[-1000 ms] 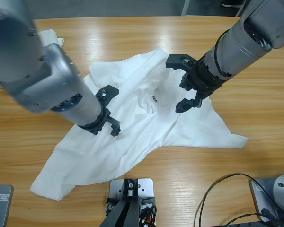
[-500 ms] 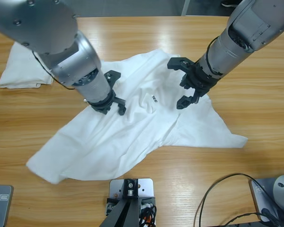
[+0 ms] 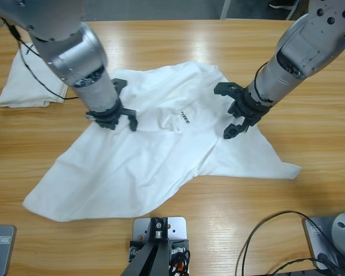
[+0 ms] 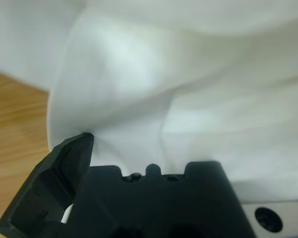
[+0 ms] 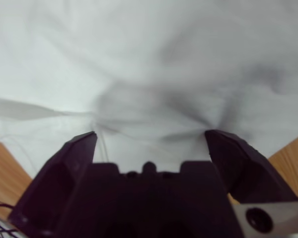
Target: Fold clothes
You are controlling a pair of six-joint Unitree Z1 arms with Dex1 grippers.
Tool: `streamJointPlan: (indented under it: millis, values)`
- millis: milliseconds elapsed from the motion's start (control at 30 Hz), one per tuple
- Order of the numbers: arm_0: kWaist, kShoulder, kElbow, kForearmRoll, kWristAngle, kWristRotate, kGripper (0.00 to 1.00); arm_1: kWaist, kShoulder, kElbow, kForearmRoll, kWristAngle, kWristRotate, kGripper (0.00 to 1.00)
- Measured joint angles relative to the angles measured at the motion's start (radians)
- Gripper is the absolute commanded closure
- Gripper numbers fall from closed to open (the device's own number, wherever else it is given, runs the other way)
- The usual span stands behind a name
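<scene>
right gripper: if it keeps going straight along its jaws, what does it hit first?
The spread white T-shirt. The right gripper points down at it with jaws open, and cloth fills the right wrist view ahead. Under the cloth lies the table. How much gap remains is hard to judge.

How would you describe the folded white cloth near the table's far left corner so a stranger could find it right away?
Start at the long wooden table and the big white T-shirt spread across its middle. Look past the arm on that side to the far left corner: the small folded white cloth lies there alone. Unlike the spread shirt, it is compact and no gripper touches it.
</scene>
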Motion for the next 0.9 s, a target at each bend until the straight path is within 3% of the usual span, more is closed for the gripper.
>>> streamJointPlan:
  millis: [300, 600, 800, 900]
  values:
    - [0.055, -0.092, 0.161, 0.0, 0.043, -0.037, 0.046, -0.033, -0.001, 0.003, 0.027, -0.084, 0.075, 0.086]
    - [0.09, -0.15, 0.253, 0.002, 0.058, -0.08, 0.031, -0.16, 0.007, -0.024, 0.261, -0.267, 0.212, 0.082]
    - [0.101, -0.193, 0.258, 0.004, 0.064, -0.08, 0.0, -0.14, -0.114, -0.091, 0.407, -0.276, 0.269, 0.099]
    - [0.102, -0.266, 0.206, 0.026, 0.064, -0.079, 0.0, -0.058, -0.204, -0.191, 0.405, -0.207, 0.216, 0.105]
